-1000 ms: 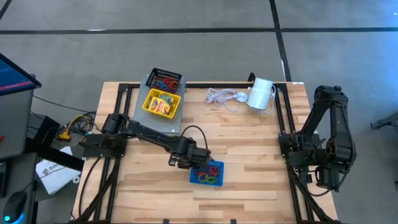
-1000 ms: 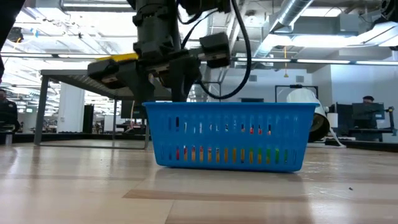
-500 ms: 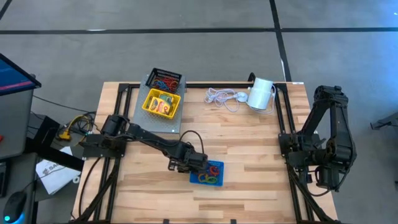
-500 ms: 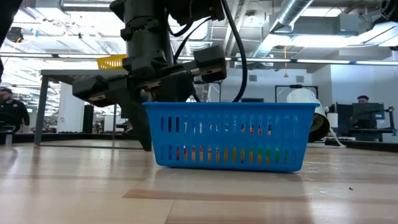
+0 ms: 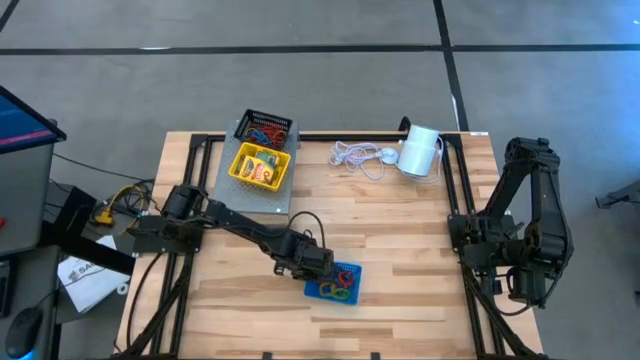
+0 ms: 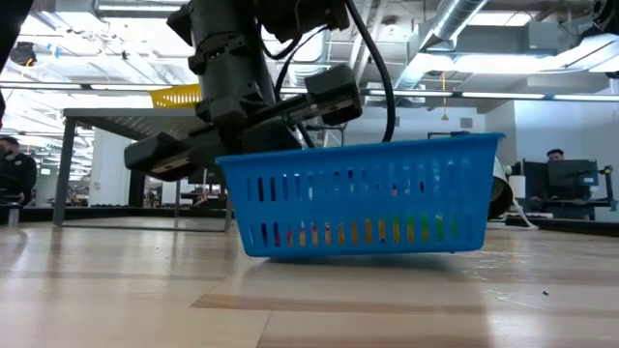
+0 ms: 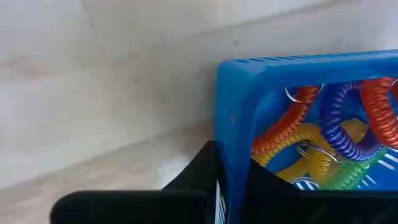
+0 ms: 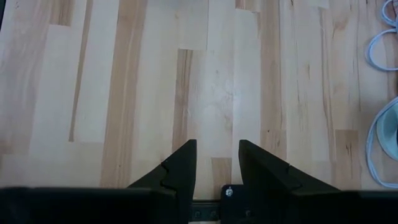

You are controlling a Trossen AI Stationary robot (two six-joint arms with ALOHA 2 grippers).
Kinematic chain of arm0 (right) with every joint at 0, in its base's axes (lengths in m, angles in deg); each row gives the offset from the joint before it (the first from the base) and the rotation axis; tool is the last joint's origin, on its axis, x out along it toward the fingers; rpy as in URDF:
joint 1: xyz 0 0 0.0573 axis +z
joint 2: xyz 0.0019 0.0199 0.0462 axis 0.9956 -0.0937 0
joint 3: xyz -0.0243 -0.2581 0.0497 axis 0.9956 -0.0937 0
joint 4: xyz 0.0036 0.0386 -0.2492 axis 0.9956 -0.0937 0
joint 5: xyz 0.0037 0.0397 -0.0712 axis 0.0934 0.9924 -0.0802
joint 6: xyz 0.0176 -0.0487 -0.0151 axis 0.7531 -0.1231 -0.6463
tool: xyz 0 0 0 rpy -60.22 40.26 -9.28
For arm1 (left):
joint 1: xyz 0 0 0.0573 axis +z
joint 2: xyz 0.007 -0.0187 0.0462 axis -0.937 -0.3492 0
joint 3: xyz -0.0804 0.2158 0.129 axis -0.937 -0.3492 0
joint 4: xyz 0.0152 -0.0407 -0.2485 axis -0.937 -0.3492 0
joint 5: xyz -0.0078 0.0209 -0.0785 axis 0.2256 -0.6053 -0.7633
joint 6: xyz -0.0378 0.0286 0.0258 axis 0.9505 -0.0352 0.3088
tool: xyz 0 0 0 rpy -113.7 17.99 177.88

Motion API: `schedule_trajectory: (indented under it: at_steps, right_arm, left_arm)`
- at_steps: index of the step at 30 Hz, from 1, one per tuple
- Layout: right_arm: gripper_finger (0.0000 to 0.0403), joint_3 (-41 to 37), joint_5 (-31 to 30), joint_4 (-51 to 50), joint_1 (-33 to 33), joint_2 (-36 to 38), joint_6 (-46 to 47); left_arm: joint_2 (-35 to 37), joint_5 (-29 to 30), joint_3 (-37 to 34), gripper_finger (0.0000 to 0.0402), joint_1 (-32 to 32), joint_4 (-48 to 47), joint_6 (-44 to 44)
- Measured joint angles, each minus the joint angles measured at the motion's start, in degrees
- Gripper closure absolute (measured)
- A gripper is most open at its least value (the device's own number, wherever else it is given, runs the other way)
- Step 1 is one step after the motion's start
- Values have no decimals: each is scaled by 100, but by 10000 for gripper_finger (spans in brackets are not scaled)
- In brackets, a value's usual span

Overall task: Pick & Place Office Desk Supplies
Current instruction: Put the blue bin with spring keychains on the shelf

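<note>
Two dark fingers of the left gripper are clamped tight on the left wall of the blue tray, one inside, one outside. That tray sits tilted on the table, its far end lifted, coiled coloured loops inside. Over by the back left edge, the yellow tray and black mesh tray. Right gripper waits at the table's right side, fingers partly apart, holding nothing.
</note>
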Motion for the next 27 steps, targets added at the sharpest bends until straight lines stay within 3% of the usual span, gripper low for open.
schedule_trajectory:
  at_steps: [7,12,27]
  right_arm:
    - [286,0,0,-29,0,0,-1]
    - [286,0,-1,-38,0,0,0]
    - [286,2,1,-35,0,0,123]
  left_arm:
    - [175,-47,230,400,-95,-82,-6]
    - [709,-18,463,401,-106,-609,75]
    - [3201,900,1075,401,-316,-4738,1178]
